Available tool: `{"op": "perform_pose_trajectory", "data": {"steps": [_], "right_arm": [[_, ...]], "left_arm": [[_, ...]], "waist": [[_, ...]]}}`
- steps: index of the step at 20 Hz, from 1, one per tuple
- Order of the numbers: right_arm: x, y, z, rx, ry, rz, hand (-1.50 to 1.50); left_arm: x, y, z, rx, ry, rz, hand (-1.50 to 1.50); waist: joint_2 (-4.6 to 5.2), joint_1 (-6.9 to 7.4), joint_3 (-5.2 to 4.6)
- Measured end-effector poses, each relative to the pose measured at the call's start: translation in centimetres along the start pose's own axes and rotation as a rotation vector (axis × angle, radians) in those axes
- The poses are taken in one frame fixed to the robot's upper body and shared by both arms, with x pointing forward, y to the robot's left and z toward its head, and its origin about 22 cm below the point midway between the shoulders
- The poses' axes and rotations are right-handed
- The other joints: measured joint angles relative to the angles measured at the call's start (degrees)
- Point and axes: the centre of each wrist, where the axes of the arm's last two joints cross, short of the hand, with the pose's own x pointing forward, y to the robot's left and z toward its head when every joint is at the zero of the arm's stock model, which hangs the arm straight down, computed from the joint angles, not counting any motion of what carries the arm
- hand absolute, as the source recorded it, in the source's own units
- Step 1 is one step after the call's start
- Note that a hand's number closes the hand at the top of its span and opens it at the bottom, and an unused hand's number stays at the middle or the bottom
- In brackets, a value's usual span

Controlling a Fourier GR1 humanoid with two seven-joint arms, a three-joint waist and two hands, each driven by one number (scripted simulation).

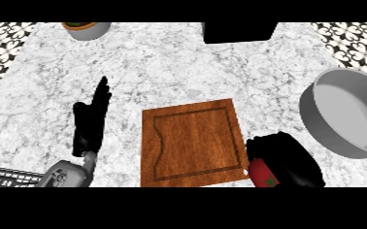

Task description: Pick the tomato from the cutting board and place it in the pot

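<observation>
Right hand (pixel 287 157) sits at the bottom right, just off the lower right corner of the cutting board (pixel 190 143), and its fingers are curled round the tomato (pixel 264 174). You can only see a red patch with a green stem star peeking out under the black fingers, so the tomato is already off the board and in the hand, low over the marble counter (pixel 165 73).

The bit that matters now: the pot (pixel 337 111), a big grey one, lies up and to the right of that hand, partly cut off by the view's right edge. It's near but not touching, with a strip of counter between them. The right hand is clearly the nearer one, so I'd guess the carry goes forward and a bit outward, then release over the rim.

Left hand (pixel 90 126) is parked left of the board, fingers straight and pointing away, holding nothing.
</observation>
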Motion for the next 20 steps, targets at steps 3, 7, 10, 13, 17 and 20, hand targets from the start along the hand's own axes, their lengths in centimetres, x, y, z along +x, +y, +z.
{"op": "perform_pose_trajectory", "data": {"steps": [3, 7, 10, 13, 17, 20], "right_arm": [[-1.0, -2.4, 2.4, -0.173, -0.031, 0.037, 1.50], [-2.0, -5.4, 5.5, -0.400, -0.046, 0.047, 1.50], [-2.5, -6.6, 7.6, -0.514, -0.045, -0.016, 1.50], [-3.4, -7.5, 9.2, -0.594, -0.032, -0.088, 1.50], [-5.0, -8.2, 10.9, -0.671, -0.015, -0.165, 1.50], [-6.4, -8.7, 11.8, -0.712, -0.003, -0.201, 1.50]], "left_arm": [[-0.3, 0.5, 0.3, 0.025, 0.010, 0.004, 0.00], [-0.4, 1.0, 0.6, 0.043, 0.014, 0.006, 0.00], [-0.3, 1.1, 0.7, 0.039, 0.007, 0.006, 0.00], [-0.1, 1.0, 0.8, 0.032, -0.010, 0.005, 0.00], [0.3, 0.7, 0.7, 0.010, -0.024, 0.004, 0.00], [0.6, 0.4, 0.5, -0.014, -0.029, 0.004, 0.00]], "waist": [[-0.18, -1.11, 0.12], [-0.10, -2.23, 0.24], [0.33, -2.31, 0.28], [0.80, -2.02, 0.28], [1.37, -1.13, 0.24], [1.69, -0.36, 0.21]]}}
